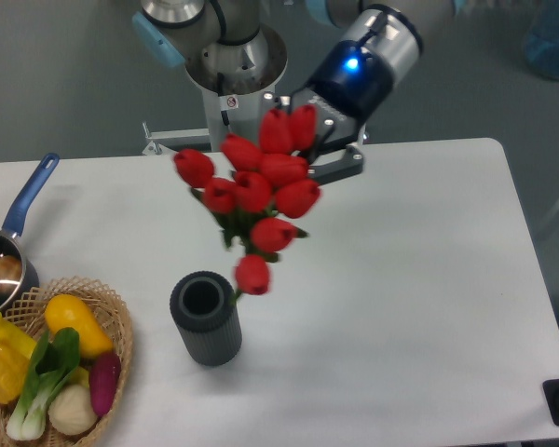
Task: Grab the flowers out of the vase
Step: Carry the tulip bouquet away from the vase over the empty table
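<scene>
White tabletop [419,279] fills much of the view. At its twelve o'clock the gripper [319,156] pinches the flowers [258,200], which hang clear of the vase [206,318] at seven o'clock. Lift appears done; next comes carrying them steadily away.

A white tabletop [401,279] is carrying three things, all on its left half. The vase [206,318], a dark ribbed cylinder with its round mouth showing open, is standing upright toward the near edge. Left of it, at the near-left corner, a wicker basket [121,326] is sitting, holding yellow peppers and leafy greens. Just beyond the basket, at the left edge, a saucepan [2,270] is resting, its blue handle pointing toward the far side.
</scene>
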